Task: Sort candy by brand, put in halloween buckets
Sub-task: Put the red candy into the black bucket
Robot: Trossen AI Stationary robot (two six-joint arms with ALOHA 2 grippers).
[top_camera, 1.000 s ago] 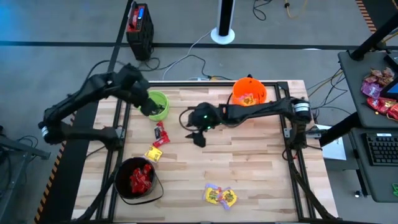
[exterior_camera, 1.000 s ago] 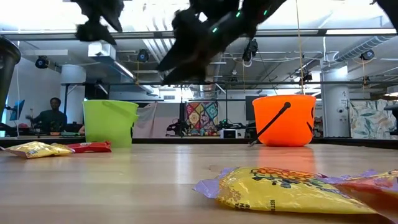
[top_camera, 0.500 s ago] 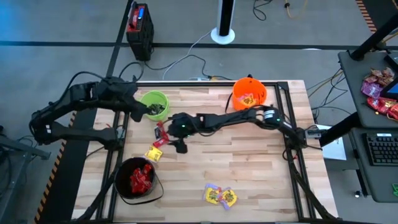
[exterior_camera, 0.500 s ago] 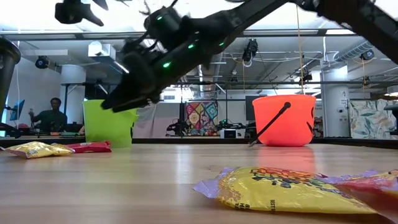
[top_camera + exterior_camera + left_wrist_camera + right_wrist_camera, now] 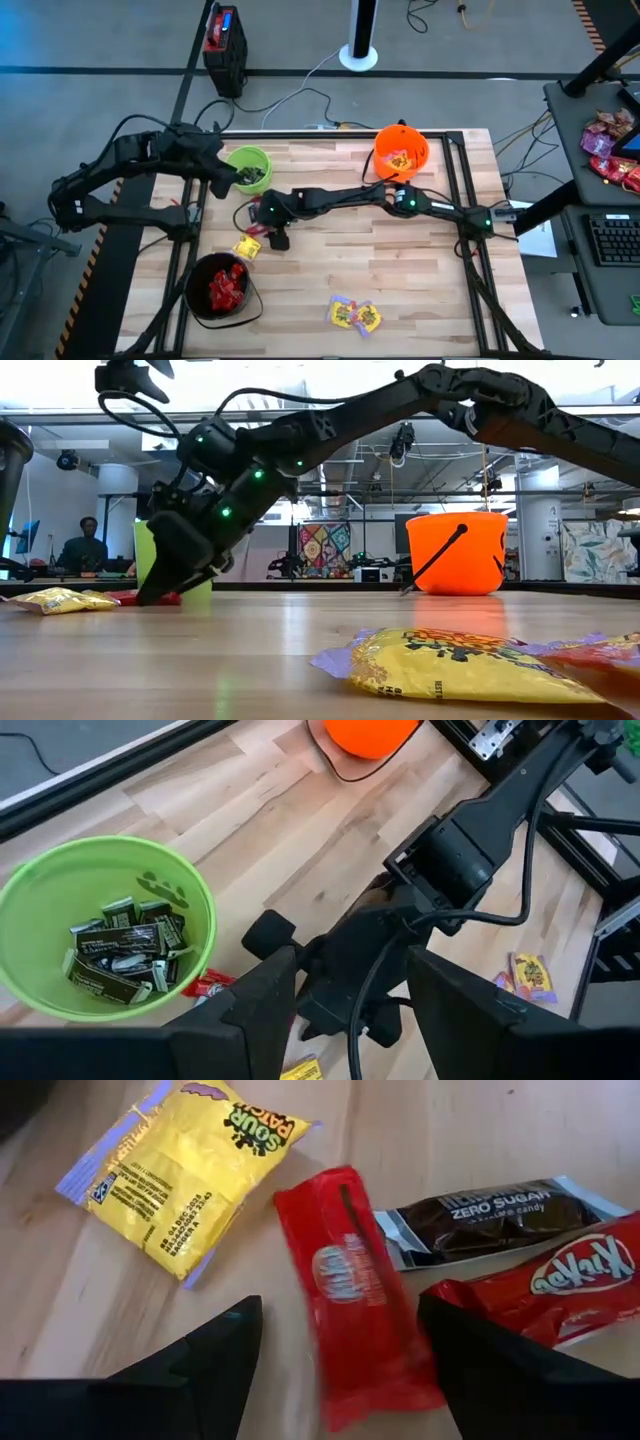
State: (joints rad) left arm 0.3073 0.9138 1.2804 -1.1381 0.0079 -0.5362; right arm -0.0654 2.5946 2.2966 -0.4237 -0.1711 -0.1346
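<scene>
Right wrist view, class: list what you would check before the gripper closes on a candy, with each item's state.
1. Right gripper open: ok.
2. Red KitKat wrapper lies between the fingers: ok.
3. It is clear of its neighbours: not ok, the dark Zero Sugar bar touches it.
4. Black bucket holding red wrappers is unobstructed: ok.
5. Left gripper is out of the way, over the lime green bucket: ok.

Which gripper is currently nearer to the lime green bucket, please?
Left. The left gripper hovers at the lime green bucket's rim; the right gripper is lower on the table, over loose candy.
</scene>
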